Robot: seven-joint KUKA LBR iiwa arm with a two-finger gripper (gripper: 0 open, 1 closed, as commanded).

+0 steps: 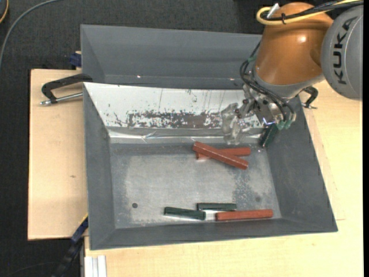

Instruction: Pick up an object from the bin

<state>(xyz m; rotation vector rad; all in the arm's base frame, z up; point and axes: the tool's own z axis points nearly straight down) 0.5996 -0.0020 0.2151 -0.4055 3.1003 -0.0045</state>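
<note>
Gripper [251, 126] hangs by the grey metal bin's [173, 56] far-right wall, its grip impossible to judge; two crossed red-brown flat sticks [222, 153] lie just beside it on the floor.

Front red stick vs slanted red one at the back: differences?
Front red stick lies level along the front wall; slanted red stick runs down to the right near the back wall. The slanted one crosses a second red stick; the front one crosses nothing. Both are slim red bars on the bin floor.
</note>
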